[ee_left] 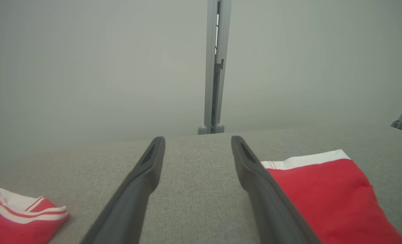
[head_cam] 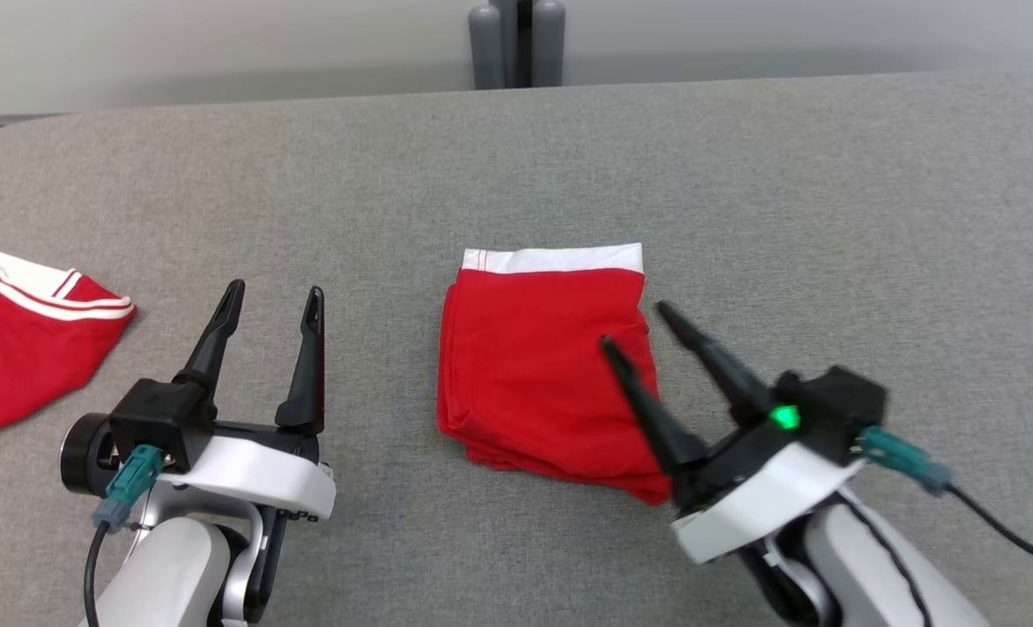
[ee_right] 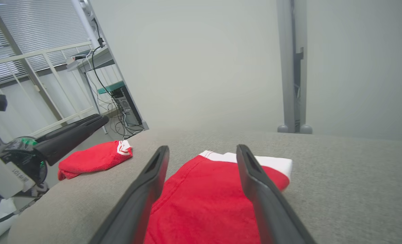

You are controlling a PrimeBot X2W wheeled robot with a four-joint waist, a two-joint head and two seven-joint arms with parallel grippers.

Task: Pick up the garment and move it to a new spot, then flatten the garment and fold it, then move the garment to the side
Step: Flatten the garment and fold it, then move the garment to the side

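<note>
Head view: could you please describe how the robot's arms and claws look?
Both arms are white shells ending in black mounts. The left claw and right claw each have two long, tapering dark fingers. A teal connector with a black cable plugs into each wrist; a green light glows on the right one.

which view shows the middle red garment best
The head view: the folded garment lies nearly whole from above, white band at its far edge, only its near right corner behind the right tool. The left wrist view shows it cut off at the edge; the right wrist view cuts off its near part.
</note>
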